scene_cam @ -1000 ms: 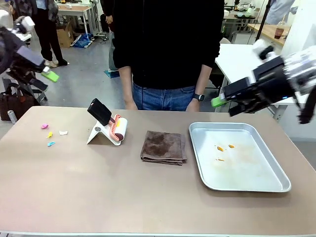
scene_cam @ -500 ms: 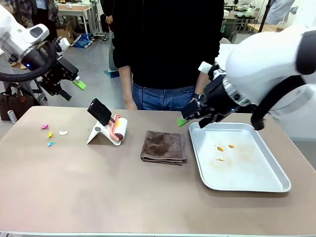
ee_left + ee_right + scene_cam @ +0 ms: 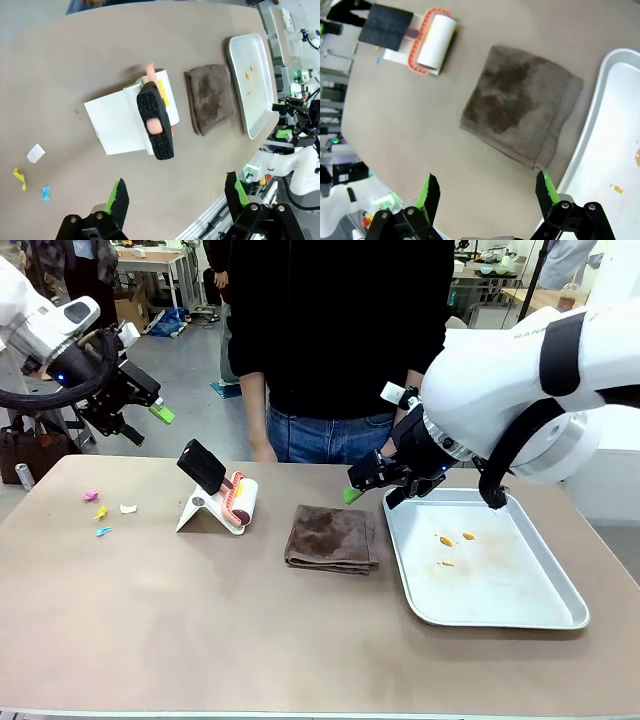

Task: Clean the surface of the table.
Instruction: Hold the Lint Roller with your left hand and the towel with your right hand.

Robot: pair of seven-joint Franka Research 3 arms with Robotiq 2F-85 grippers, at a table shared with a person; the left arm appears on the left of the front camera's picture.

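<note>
Right gripper (image 3: pixel 365 487) spread above brown cloth (image 3: pixel 331 537)'s far edge beside tray (image 3: pixel 510 585); left gripper (image 3: pixel 150 418) spread, high near tabletop (image 3: pixel 200 640)'s far left corner.

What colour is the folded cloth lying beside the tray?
Dark brown cloth, clearest in the right wrist view.

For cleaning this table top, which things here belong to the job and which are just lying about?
Likely part of the job: the table, the brown cloth, the lint roller on its white stand, the coloured scraps to clear.

Likely just lying about: the metal tray with orange specks, the dark bag on the floor.
</note>
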